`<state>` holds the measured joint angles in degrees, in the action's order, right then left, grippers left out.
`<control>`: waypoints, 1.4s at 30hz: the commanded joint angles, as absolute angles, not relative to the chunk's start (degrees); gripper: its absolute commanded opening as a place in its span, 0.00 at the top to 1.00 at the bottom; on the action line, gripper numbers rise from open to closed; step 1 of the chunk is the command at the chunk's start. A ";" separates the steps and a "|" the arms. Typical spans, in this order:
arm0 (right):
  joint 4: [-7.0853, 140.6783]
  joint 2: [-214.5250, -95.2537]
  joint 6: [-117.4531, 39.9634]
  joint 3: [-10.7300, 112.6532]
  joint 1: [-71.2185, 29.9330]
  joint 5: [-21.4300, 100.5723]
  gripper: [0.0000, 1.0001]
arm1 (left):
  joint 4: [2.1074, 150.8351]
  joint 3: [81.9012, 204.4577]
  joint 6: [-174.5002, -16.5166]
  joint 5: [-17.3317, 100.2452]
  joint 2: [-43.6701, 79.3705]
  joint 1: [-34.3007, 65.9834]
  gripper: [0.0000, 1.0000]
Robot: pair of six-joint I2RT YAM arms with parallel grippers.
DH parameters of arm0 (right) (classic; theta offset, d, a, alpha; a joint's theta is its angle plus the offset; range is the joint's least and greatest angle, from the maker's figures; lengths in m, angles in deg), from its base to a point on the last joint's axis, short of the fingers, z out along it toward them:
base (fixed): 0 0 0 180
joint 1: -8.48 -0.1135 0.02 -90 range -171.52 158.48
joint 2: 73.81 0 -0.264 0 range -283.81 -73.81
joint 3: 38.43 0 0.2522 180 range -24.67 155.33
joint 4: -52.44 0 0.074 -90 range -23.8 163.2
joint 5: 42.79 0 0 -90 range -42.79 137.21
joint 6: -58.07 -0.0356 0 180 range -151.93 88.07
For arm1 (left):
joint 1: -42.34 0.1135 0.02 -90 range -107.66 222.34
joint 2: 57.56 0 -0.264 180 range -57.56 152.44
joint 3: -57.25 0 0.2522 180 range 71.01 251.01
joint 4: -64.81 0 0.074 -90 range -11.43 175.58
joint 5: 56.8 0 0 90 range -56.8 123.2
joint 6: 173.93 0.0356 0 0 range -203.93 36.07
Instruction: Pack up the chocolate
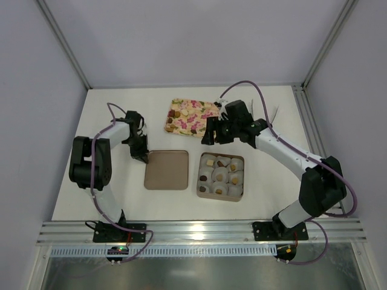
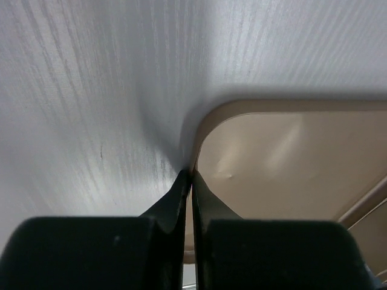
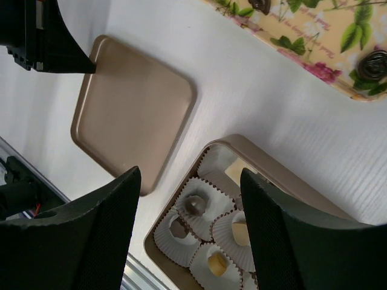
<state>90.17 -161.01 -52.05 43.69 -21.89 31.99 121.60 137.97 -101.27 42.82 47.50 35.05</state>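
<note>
Left gripper (image 2: 191, 176) jaws pinch lid (image 2: 290, 157) rim; right gripper (image 3: 190, 175) jaws apart, empty; chocolate (image 3: 193, 205) roundish.

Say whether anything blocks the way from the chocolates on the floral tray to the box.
Nothing visible blocks the chocolates. The box is open; its lid lies beside it, the left gripper shut on its corner.

The left arm (image 1: 91, 164) is folded at the elbow, and the left gripper (image 2: 191, 176) is pointed downward with its fingers pressed together (barely a slit between them). The right arm (image 1: 284, 151) is stretched forward; the right gripper (image 3: 188, 181) is held parted.
</note>
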 commanded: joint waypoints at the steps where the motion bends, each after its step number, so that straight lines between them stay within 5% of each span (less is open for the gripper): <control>1: 86.68 -164.23 -51.71 47.21 -23.24 28.23 0.32 | 120.67 137.81 -100.36 47.25 47.12 35.66 1.00; 22: 96.87 -187.71 -47.75 69.10 -26.85 27.35 0.32 | 121.64 138.86 -101.07 55.87 41.67 40.14 1.00; 42: 90.12 -196.24 -49.24 67.17 -27.29 22.52 0.32 | 122.61 140.44 -101.68 59.65 38.68 41.55 1.00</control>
